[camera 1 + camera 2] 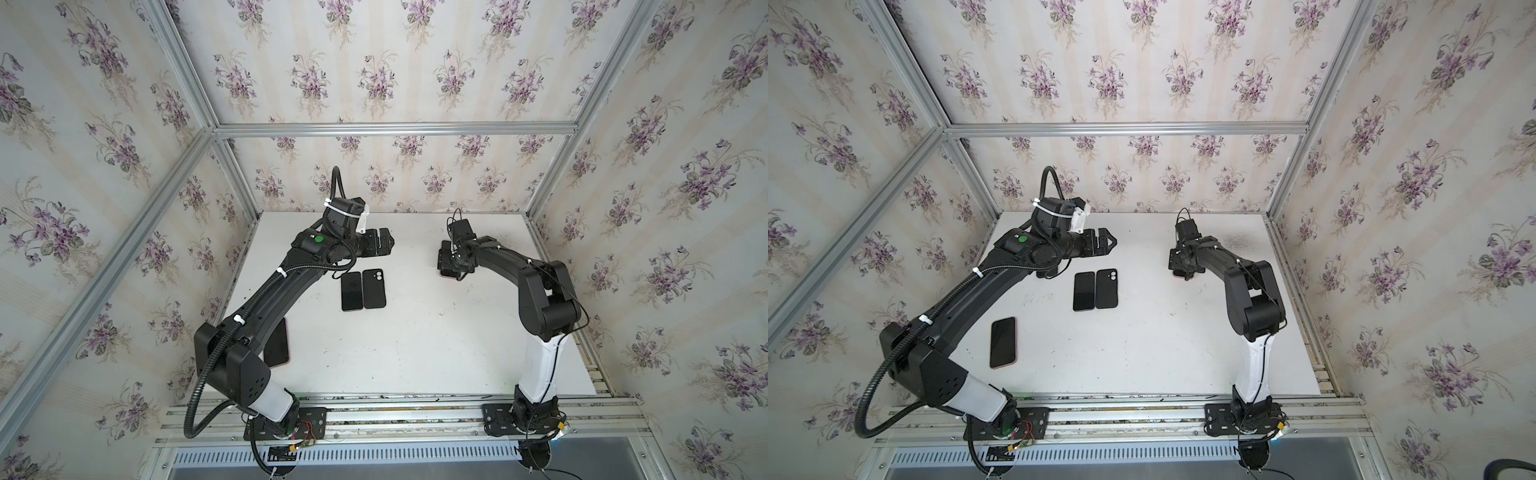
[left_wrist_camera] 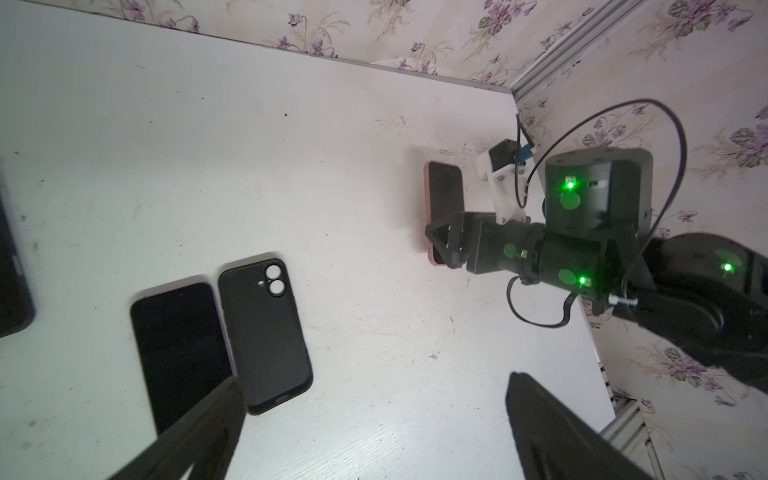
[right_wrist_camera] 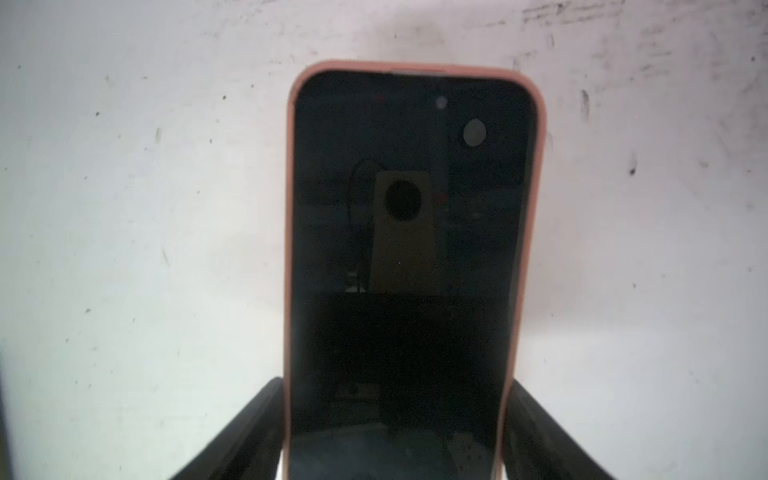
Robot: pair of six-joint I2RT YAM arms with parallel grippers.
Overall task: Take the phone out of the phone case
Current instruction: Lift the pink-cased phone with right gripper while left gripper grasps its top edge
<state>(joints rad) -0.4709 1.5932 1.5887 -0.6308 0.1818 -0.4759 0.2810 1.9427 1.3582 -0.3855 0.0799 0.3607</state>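
Observation:
A dark-screened phone (image 3: 411,249) sits inside a pink phone case (image 3: 289,208), screen up, at the back right of the white table. My right gripper (image 3: 395,382) is shut on it, one finger pressed on each long side of the case near one end. The left wrist view shows the same phone (image 2: 446,195), case (image 2: 428,195) and right gripper (image 2: 440,245). Both top views show the right gripper (image 1: 448,270) (image 1: 1183,272) pointing down over it. My left gripper (image 1: 388,243) (image 1: 1111,241) (image 2: 374,378) hovers open and empty at the back middle.
A bare dark phone (image 1: 351,291) (image 1: 1084,291) and an empty black case (image 1: 374,289) (image 1: 1106,289) lie side by side mid-table. Another phone with a pinkish rim (image 1: 1003,342) lies front left, partly under the left arm. Walls enclose the white table (image 1: 415,340).

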